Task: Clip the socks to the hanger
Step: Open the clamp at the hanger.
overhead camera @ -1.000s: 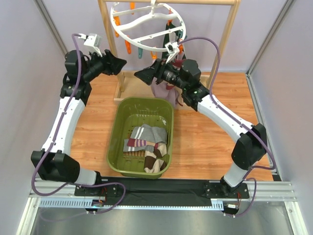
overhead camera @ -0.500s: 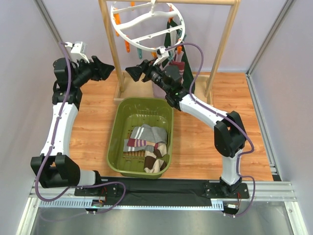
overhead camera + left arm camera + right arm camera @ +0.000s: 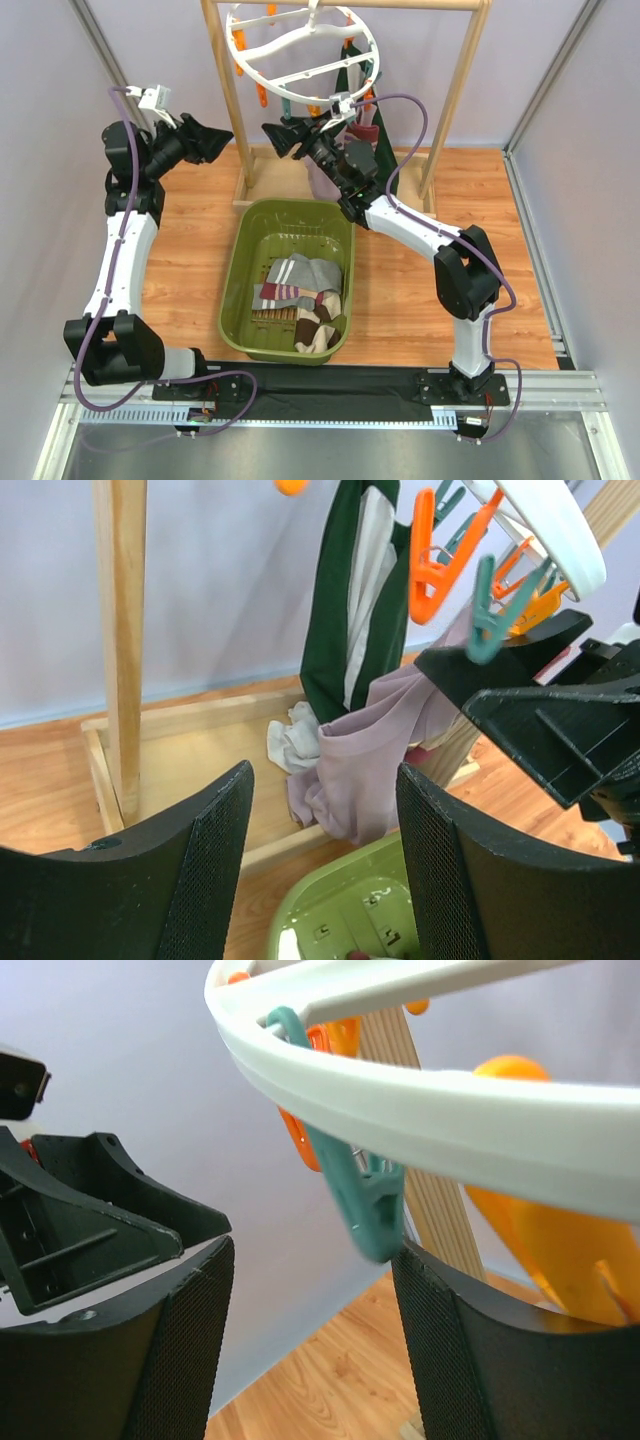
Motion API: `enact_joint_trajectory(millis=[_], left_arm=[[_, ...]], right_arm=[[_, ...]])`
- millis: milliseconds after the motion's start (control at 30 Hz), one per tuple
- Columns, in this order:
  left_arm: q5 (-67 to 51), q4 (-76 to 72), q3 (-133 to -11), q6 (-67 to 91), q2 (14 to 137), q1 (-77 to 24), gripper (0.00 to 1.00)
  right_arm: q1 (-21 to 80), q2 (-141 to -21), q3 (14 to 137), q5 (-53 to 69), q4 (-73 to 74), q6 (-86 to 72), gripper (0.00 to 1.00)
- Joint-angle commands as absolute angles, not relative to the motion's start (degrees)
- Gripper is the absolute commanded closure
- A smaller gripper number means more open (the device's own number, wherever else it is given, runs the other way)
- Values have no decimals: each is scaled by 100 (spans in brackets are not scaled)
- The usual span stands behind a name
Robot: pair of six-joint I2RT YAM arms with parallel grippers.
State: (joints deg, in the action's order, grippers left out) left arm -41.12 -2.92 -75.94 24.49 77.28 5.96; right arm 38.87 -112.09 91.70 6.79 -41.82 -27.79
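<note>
1. Two grippers meet at upper centre-left; the left gripper (image 3: 222, 140) is spread wide, empty.
2. Right gripper (image 3: 270, 140) is equally wide, holding nothing, with a teal clip (image 3: 365, 1200) just above its gap.
3. Hanger (image 3: 300, 45) hangs top centre.
4. Socks (image 3: 300, 290) lie in the basket (image 3: 235, 290), centre.
5. Green sock (image 3: 335, 610) and lilac sock (image 3: 370, 750) hang right of centre.

Olive-green slotted basket (image 3: 236, 280) is set mid-table on the wooden tabletop (image 3: 410, 300); light wooden rack (image 3: 226, 90) is placed just behind it, far side.
</note>
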Motion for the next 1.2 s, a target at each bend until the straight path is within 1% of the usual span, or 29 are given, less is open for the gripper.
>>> enact_joint_trajectory(millis=[0, 100, 267, 533, 633, 733, 833, 867, 933, 967, 1033, 1100, 1133, 1167], left_arm=[[-4333, -676, -7559, 2558, 7567, 668, 34], [-4394, -755, -7541, 2619, 7602, 712, 34], [-4579, -1045, -7453, 2847, 7646, 756, 34], [-4632, -1081, -7444, 2856, 7655, 765, 34], [-4641, -1090, -7427, 2874, 7655, 782, 34], [-4667, -1125, -7418, 2891, 7664, 809, 34], [-4693, -1169, -7400, 2918, 7664, 817, 34], [-4702, -1178, -7400, 2927, 7673, 826, 34], [-4720, -1204, -7392, 2944, 7673, 835, 34], [-4720, -1213, -7383, 2962, 7682, 844, 34], [-4755, -1265, -7374, 2997, 7708, 844, 34], [-4833, -1414, -7357, 3137, 7717, 853, 34], [-4877, -1528, -7330, 3233, 7752, 853, 34], [-4965, -1669, -7295, 3356, 7778, 853, 35]], right_arm=[[3902, -11074, 9211, 317, -4939, -2690, 35], [3902, -10978, 9079, 334, -5124, -2681, 37], [3876, -11013, 9246, 449, -4983, -2680, 42], [3788, -11241, 9457, 334, -5256, -2927, 40], [3788, -11346, 9632, 308, -5300, -3006, 42], [3779, -11434, 9781, 342, -5247, -3058, 46], [3771, -11487, 9835, 343, -5256, -3111, 53], [3762, -11496, 9844, 351, -5221, -3111, 61], [3744, -11479, 9791, 343, -5247, -3138, 64], [3744, -11461, 9704, 334, -5299, -3155, 70], [3727, -11374, 9555, 334, -5309, -3182, 76], [3709, -11294, 9440, 316, -5300, -3190, 81], [3692, -11216, 9396, 351, -5309, -3234, 89], [3674, -11171, 9361, 386, -5274, -3252, 92]])
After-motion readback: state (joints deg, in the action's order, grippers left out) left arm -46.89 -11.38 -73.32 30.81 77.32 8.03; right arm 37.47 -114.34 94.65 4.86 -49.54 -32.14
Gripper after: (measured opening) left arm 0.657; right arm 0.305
